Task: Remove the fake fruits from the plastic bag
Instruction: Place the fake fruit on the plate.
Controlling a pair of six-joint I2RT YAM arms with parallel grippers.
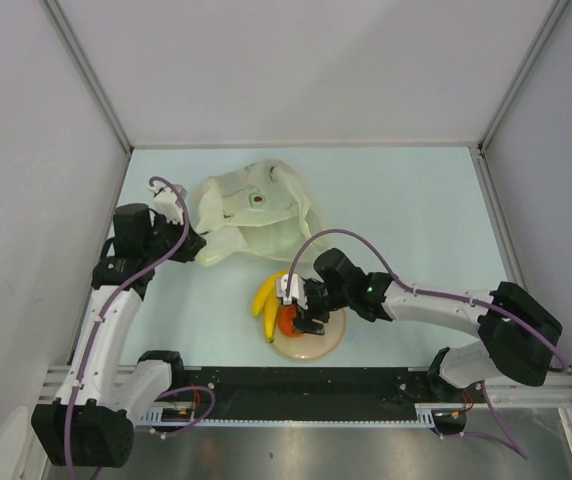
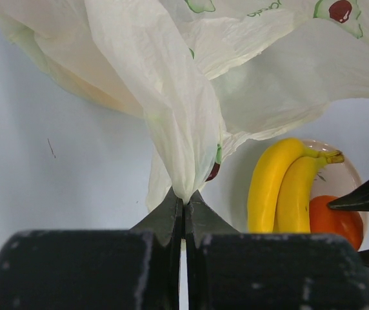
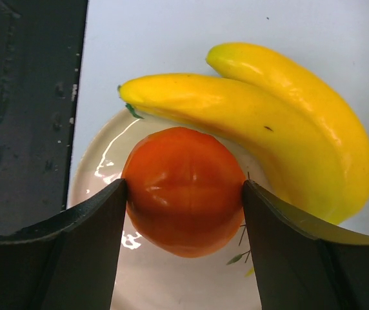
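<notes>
**Both arms occupied**

The right pincer (image 3: 184, 194) clasped a glossy orange toy fruit (image 3: 183, 216) from both sides over a round beige plate (image 3: 97, 171) near the pale bench's (image 1: 416, 220) front edge. A yellow toy banana bunch (image 3: 268, 123) lay against the plate's rim, close by one finger. The left pincer (image 2: 183, 203), closed tight, held a gathered fold of the thin crinkly cream plastic bag (image 2: 178, 116), crumpled beyond the plate.

Built alike as left arm (image 1: 104, 322) and right arm (image 1: 436, 306): white link shells, blocky black joint housings. Wired with thin purple cables (image 1: 338, 235) looped outside. Tipped, on left tool (image 2: 183, 200) and right tool (image 1: 297, 320), with matte black wedge fingers (image 3: 75, 258).
</notes>
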